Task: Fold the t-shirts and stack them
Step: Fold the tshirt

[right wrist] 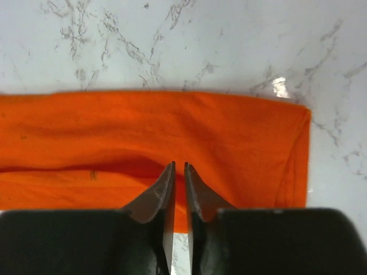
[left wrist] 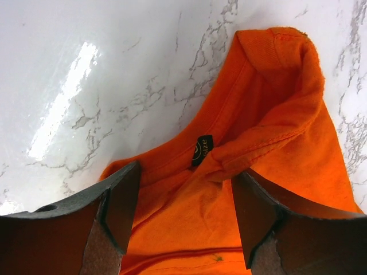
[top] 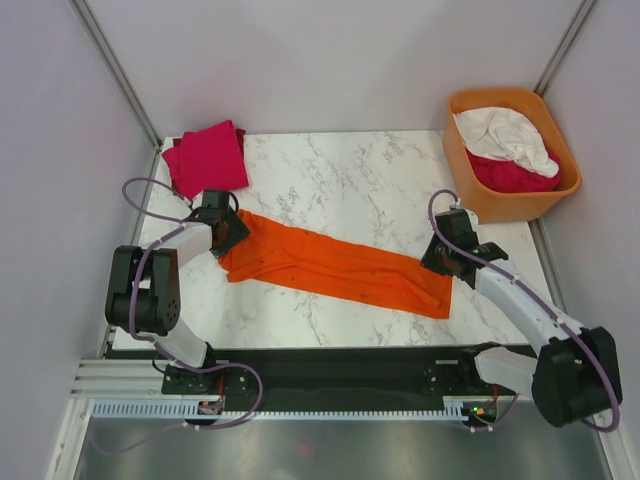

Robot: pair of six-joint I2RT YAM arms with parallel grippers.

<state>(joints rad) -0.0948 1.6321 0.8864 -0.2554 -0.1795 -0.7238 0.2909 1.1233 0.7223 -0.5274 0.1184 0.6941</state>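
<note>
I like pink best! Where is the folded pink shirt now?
In the top view, the folded magenta-pink cloth t-shirt lies on the white marble table's far left corner, just beyond the left end effector.

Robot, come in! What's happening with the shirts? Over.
Left gripper open over collar of bright orange cloth t-shirt. Right gripper shut at its hem end. Lies folded lengthwise. Nothing lying on it.

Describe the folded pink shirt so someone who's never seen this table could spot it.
Start at the marble table and go to its far left corner. A magenta shirt lies there, folded into a square. The orange shirt is stretched across the middle; the other red cloth sits in the tub.
</note>
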